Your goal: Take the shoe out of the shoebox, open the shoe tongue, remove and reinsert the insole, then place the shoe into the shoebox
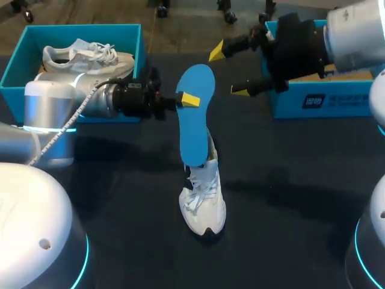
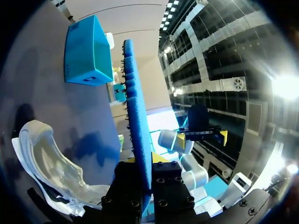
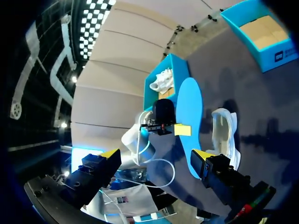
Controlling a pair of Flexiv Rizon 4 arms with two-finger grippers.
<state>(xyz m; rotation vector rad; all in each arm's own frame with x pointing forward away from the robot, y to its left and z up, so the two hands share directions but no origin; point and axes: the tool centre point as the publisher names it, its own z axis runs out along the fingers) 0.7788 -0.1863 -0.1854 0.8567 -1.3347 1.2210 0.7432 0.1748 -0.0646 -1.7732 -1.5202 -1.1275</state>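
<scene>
Pinching blue insole point(image 1: 195, 114) upright in left gripper point(image 1: 187, 100), lower end over white shoe point(image 1: 203, 205) on counter point(image 1: 289, 180), between the two boxes. Holding right gripper point(image 1: 228, 71) spread wide, empty, beside insole's top, near right shoebox point(image 1: 319, 103). Seeing second shoe point(image 1: 90, 54) in left shoebox point(image 1: 13, 72).

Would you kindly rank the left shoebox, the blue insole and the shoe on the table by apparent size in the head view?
1. The left shoebox, clearly largest.
2 and 3. The insole and shoe look alike; the insole is held up nearer the camera by the left gripper, so I leave them unranked.
</scene>
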